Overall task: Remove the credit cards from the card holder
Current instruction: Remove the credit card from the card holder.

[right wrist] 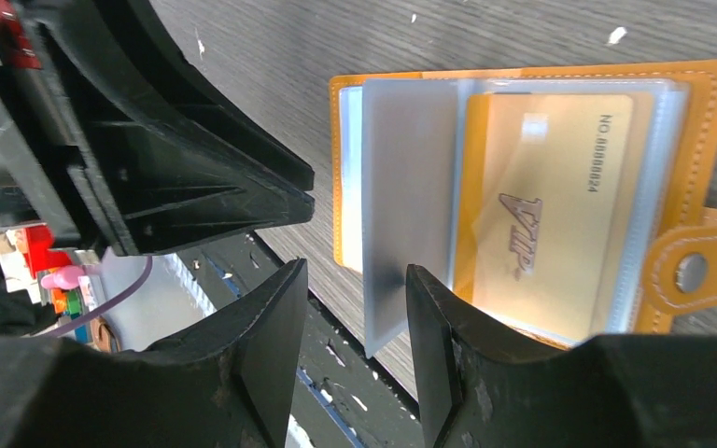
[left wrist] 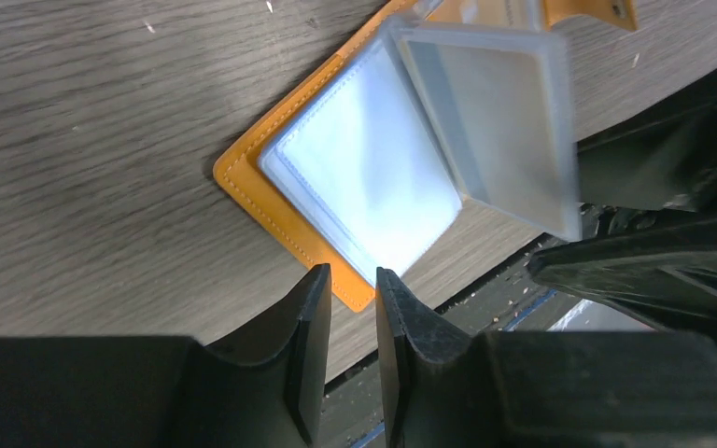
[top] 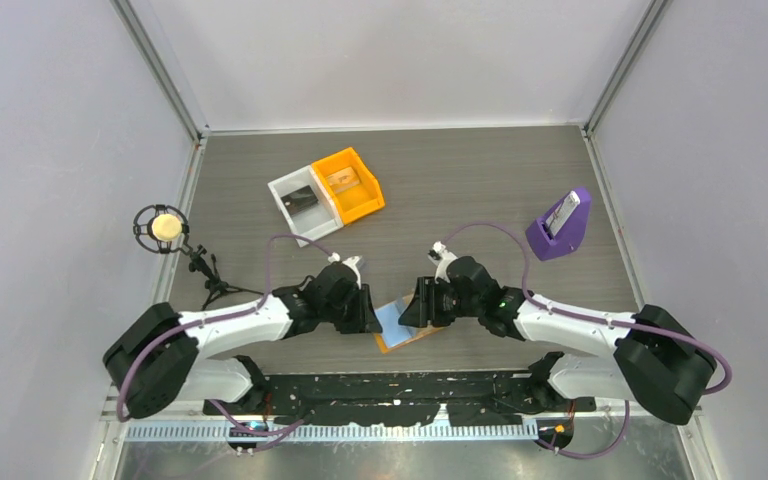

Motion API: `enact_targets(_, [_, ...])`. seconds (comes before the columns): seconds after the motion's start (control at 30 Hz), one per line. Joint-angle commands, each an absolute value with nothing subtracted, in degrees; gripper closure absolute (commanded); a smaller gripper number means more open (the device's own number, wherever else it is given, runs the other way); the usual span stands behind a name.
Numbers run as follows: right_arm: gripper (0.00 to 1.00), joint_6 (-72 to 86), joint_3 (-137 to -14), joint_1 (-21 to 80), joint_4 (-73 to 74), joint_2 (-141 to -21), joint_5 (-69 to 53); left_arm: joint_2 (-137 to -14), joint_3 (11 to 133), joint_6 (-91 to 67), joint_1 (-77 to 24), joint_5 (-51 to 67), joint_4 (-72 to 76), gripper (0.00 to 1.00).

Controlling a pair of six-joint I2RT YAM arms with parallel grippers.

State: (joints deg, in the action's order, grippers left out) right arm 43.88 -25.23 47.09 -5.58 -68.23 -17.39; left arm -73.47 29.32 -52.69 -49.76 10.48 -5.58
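An orange card holder (top: 407,330) lies open on the grey wood-grain tabletop (top: 460,180), close to the middle of its near edge, between the two robot hands. The left hand (left wrist: 352,280) sits low at one corner of the holder, its fingers a narrow gap apart and gripping nothing. The right hand (right wrist: 357,271) has its fingers wide apart. A frosted plastic sleeve (right wrist: 406,187) stands up from the holder, its edge reaching into that gap without being squeezed. A gold card (right wrist: 551,205) marked VIP lies in a clear pocket beside the snap tab (right wrist: 691,273). Toward the far edge, an orange bin (top: 350,185) and a white bin (top: 303,200) sit touching. A purple stand (top: 560,225) is near the right edge.
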Motion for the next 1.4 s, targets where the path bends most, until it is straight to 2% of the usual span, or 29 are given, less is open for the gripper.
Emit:
enact_targets(0.0, [0.50, 43.89, -28.58, 48.13, -7.53, -69.45, -19.04, -66.78, 30.29, -53.73, -49.13, 6.46, -11.79, 0.73])
enact_targets(0.2, [0.50, 43.68, -28.49, 48.21, -7.69, -69.25, -18.82, -60.18, 30.32, -54.31, -48.69, 4.79, -14.57, 0.72])
enact_targets(0.43, [0.50, 43.58, -28.08, 48.08, -7.89, -69.59, -17.52, -59.20, 30.50, -53.86, -48.67, 4.95, -14.36, 0.72])
enact_targets(0.93, [0.52, 39.29, -31.05, 48.08, 12.77, -58.92, -0.79, -62.34, 30.00, -52.58, -48.69, 7.72, -10.17, 0.73])
enact_targets(1.17, [0.52, 37.86, -34.25, 48.08, 13.45, -57.06, -3.91, -64.91, 29.44, -51.18, -48.41, 9.84, -4.66, 0.74])
enact_targets(1.37, [0.53, 38.97, -32.20, 48.03, 3.92, -61.76, -11.18, -66.72, 28.10, -51.42, -48.27, 10.89, -0.37, 0.79])
